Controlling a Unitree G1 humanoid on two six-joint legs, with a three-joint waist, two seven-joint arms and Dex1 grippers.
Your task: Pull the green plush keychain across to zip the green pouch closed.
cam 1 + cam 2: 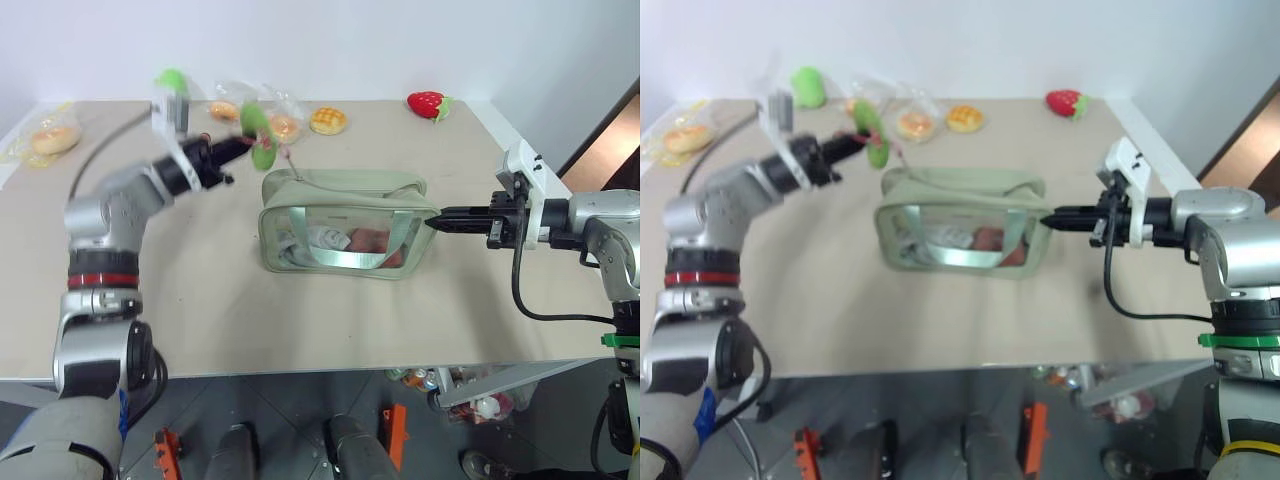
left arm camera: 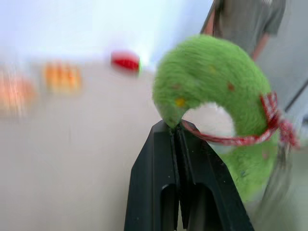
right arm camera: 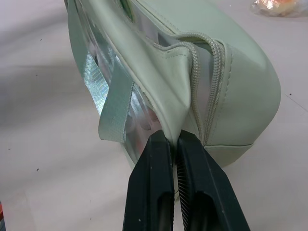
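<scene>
Green pouch (image 1: 343, 222) on table (image 1: 200, 300) centre, long axis left-right, zipper on top, clear window facing robot. Boxy matte fabric, webbing strap. Right gripper (image 3: 174, 140) clamped on pouch's right end seam. Left gripper (image 2: 177, 129) pinching fuzzy ring-shaped green plush keychain (image 2: 211, 96), raised above pouch's left far corner; red-white ribbon.

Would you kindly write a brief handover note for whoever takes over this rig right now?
Left pincer: shut on the green plush keychain, held up above the pouch's far left corner.
Right pincer: shut on the green pouch's right end, bracing it on the table.
Done: both grips set.
Left: pull the keychain across toward the right end to zip the pouch closed.
</scene>
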